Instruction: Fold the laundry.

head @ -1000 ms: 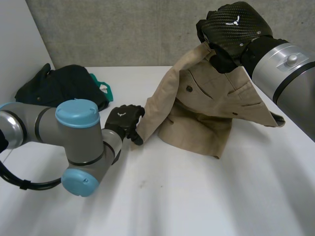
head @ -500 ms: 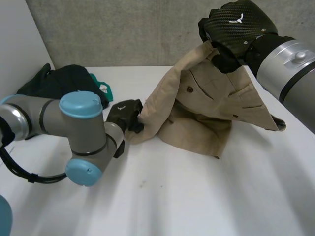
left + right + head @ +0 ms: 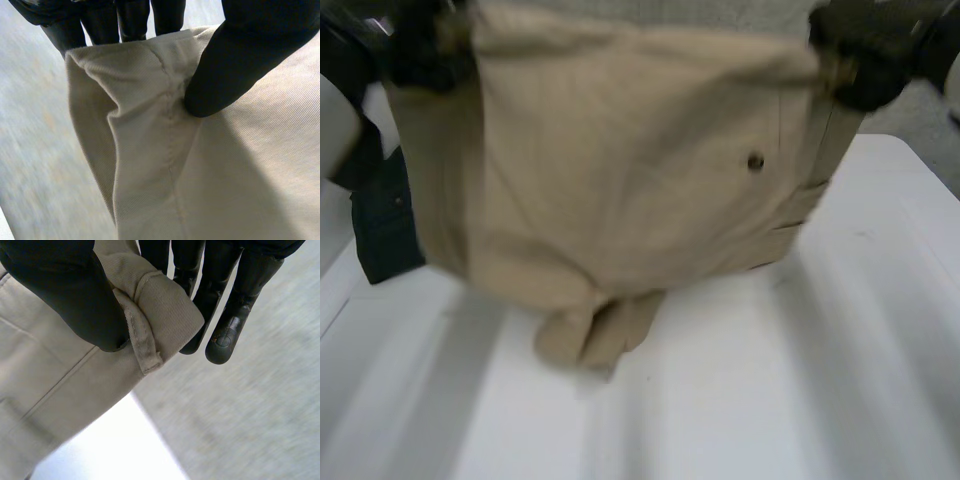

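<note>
A beige garment [image 3: 610, 180] with a dark button hangs spread wide between my two hands, high above the white table [image 3: 800, 380]. Its lower end trails onto the table. My left hand [image 3: 415, 45] holds one upper corner. In the left wrist view its thumb [image 3: 235, 65] presses the beige cloth [image 3: 150, 150] against the fingers. My right hand [image 3: 865, 55] holds the other upper corner. In the right wrist view the thumb [image 3: 65, 295] pinches a rolled hem of the cloth [image 3: 160, 310] against the fingers [image 3: 235, 305].
A dark garment [image 3: 380, 220] lies on the table behind the beige one, on my left side. A grey wall [image 3: 920, 115] rises beyond the table's far edge.
The left hand has closed on the garment's free corner and risen. Both hands now hold the cloth stretched out high, where before it hung from the right hand alone.
</note>
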Action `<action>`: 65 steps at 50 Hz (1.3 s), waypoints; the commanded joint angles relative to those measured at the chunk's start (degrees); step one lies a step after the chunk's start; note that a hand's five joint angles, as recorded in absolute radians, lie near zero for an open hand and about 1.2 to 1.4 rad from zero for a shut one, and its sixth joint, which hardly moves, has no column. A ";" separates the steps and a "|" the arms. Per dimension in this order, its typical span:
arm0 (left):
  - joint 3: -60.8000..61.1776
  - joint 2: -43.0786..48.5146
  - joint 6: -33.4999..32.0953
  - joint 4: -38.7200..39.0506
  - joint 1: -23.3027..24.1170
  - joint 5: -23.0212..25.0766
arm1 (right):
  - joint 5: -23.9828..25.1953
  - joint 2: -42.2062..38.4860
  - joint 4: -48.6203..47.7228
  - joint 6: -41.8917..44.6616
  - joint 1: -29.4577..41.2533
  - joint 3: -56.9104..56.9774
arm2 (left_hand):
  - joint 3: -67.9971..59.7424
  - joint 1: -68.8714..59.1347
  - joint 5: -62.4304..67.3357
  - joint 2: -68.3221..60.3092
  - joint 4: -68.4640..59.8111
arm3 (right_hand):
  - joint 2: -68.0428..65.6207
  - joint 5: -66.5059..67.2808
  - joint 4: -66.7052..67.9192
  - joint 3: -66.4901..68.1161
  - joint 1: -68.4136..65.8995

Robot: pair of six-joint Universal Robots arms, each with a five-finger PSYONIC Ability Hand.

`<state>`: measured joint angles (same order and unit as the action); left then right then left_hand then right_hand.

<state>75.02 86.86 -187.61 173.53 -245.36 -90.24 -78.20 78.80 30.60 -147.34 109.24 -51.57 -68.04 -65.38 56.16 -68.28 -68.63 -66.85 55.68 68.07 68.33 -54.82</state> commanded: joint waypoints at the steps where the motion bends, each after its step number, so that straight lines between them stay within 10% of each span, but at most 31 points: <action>1: -2.23 17.96 -5.04 -5.40 0.41 0.16 | -2.21 -12.67 7.28 6.79 0.71 -0.03 | -11.96 -14.62 13.84 -11.72 -11.37 | -13.15 14.32 11.93 11.67 -25.18; 11: -22.70 39.25 -10.57 -1.81 -1.08 -0.11 | -9.15 -30.80 -3.25 6.01 3.87 13.75 | -11.96 -14.62 13.84 -11.72 -11.37 | -13.15 14.32 11.93 11.67 -25.18; 23: -33.71 34.80 -16.29 41.07 -0.56 -2.22 | -14.43 -35.04 -43.67 3.73 5.81 37.42 | -11.96 -14.62 13.84 -11.72 -11.37 | -13.15 14.32 11.93 11.67 -25.18; 46: 3.20 35.83 -16.73 38.29 1.81 -1.86 | -13.47 -36.34 -34.21 5.31 7.65 6.14 | -11.96 -14.62 13.84 -11.72 -11.37 | -13.15 14.32 11.93 11.67 -25.18; 55: 11.19 36.46 -19.98 24.85 4.45 -2.57 | -13.03 -31.43 -27.62 6.63 7.39 -6.69 | -11.96 -14.62 13.84 -11.72 -11.37 | -13.15 14.32 11.93 11.67 -25.18; 65: 25.34 15.99 -21.48 3.50 6.38 -9.07 | -7.32 -16.23 -9.35 8.73 6.34 -24.97 | -11.96 -14.62 13.84 -11.72 -11.37 | -13.15 14.32 11.93 11.67 -25.18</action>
<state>91.66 116.03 -208.63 190.13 -240.53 -95.41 -88.73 53.93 9.95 -139.97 116.39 -66.53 -68.34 -65.38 56.16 -68.54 -68.89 -66.85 56.74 68.09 68.34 -54.82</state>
